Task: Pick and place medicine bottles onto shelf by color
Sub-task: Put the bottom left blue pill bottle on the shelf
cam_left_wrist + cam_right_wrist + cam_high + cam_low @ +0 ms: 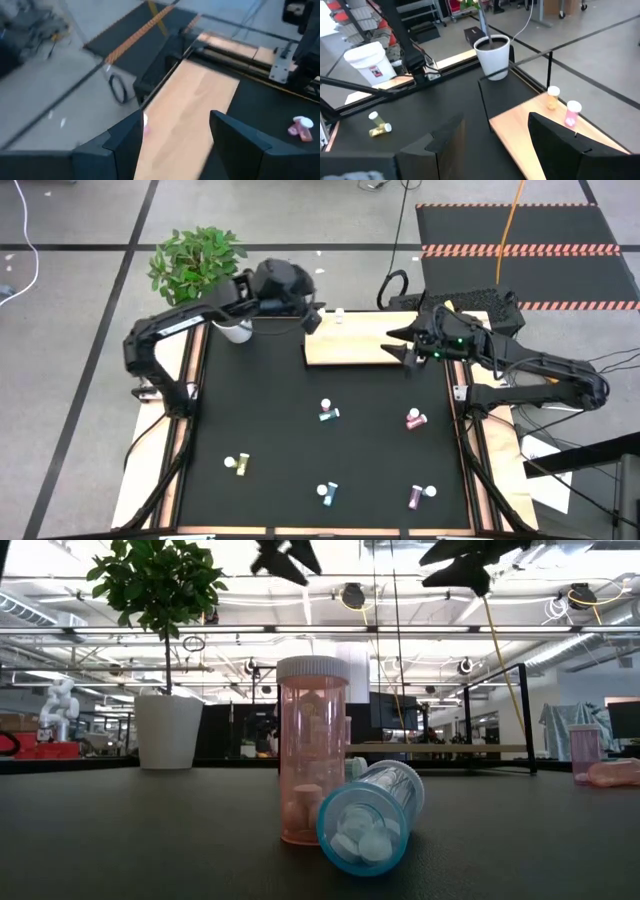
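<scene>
Sorting small white-capped medicine bottles [329, 412] onto the light-wood shelf [350, 348] at the worktop's [260, 420] far edge

Right wrist view alone shows a yellow bottle [552, 97] and a magenta bottle [572, 113] upright on the shelf; high view shows others scattered, teal, magenta, yellow-green. Left tool [175, 135] hovers over the shelf, fingers apart, empty. Right tool [495, 140] likewise apart, holding nothing

left wrist view motion-blurred, low view crops both grippers at top, shelf [440, 748] seen edge-on
</scene>
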Robot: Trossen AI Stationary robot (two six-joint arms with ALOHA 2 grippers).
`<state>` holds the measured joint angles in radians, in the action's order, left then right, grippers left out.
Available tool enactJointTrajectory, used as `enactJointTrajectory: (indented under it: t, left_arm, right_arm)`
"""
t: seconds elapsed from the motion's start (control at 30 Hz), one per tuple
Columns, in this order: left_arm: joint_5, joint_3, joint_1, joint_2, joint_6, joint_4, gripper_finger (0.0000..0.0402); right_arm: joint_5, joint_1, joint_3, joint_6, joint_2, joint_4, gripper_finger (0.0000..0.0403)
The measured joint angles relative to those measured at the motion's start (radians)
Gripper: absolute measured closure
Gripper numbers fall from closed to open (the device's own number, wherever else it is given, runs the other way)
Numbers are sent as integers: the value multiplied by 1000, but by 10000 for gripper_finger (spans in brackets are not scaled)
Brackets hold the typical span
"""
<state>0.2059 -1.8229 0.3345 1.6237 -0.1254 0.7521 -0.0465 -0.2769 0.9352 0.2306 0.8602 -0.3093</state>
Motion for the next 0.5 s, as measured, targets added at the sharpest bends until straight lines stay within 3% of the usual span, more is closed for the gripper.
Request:
enactJointTrajectory:
  t: [0.2, 0.33, 0.5]
  left_arm:
    - [162, 0, -165, -74, -299, 270, 172]
    - [329, 7, -294, -77, -364, 517, 172]
    - [359, 167, -328, -104, -477, 609, 172]
  right_arm:
    - [89, 0, 0, 25, 24, 65, 188]
    - [211, 11, 0, 56, 32, 147, 188]
    - [229, 64, 0, 158, 44, 245, 188]
